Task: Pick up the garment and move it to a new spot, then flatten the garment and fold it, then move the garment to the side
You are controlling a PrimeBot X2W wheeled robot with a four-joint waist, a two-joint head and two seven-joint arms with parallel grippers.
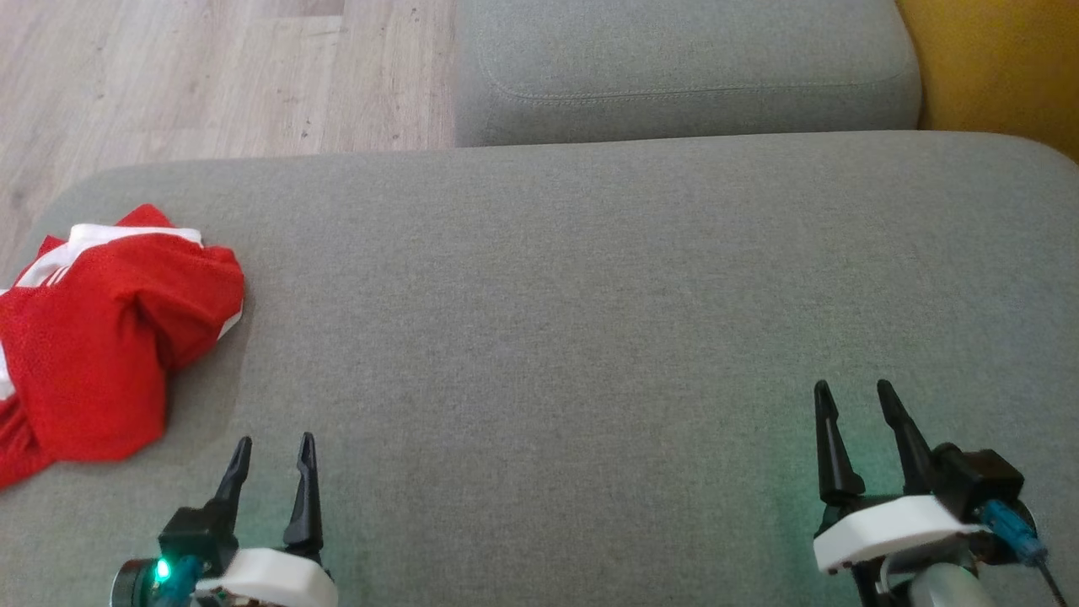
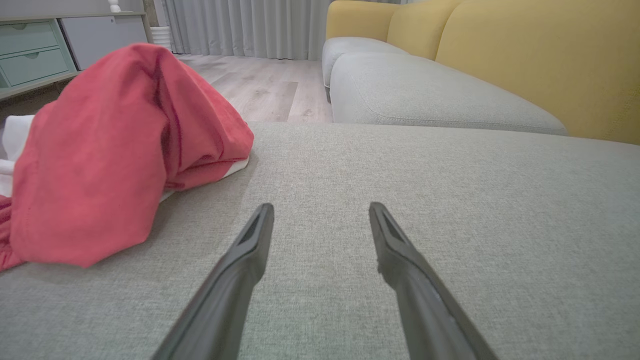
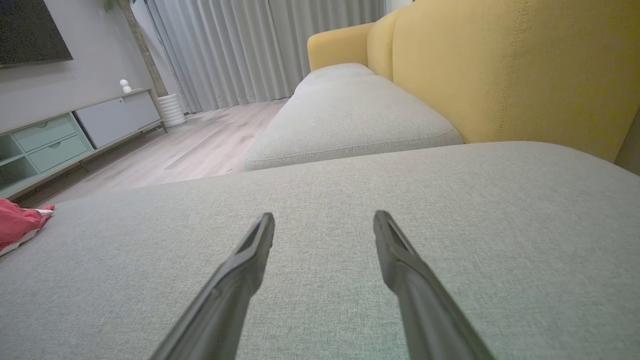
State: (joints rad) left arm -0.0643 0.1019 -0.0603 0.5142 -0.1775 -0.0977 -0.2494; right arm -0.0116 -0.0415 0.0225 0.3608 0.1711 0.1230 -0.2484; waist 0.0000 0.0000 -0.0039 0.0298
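The left gripper (image 1: pixel 276 438) and the right gripper (image 1: pixel 853 384) hover over the grey cushion (image 1: pixel 548 295), fingers spread wide, holding nothing. The crumpled red jersey (image 1: pixel 93 354) lies at the cushion's left edge, near the left gripper. A shallow pinch may push it over the edge.

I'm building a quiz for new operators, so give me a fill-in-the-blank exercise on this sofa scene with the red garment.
The crumpled red mesh garment with white trim lies on the robot's ____ side of the grey fabric sofa cushion.
The left gripper and the right gripper both stand ____, holding nothing.
The sofa's fabric backrest is ____ in colour.
Missing words: left; open; yellow.
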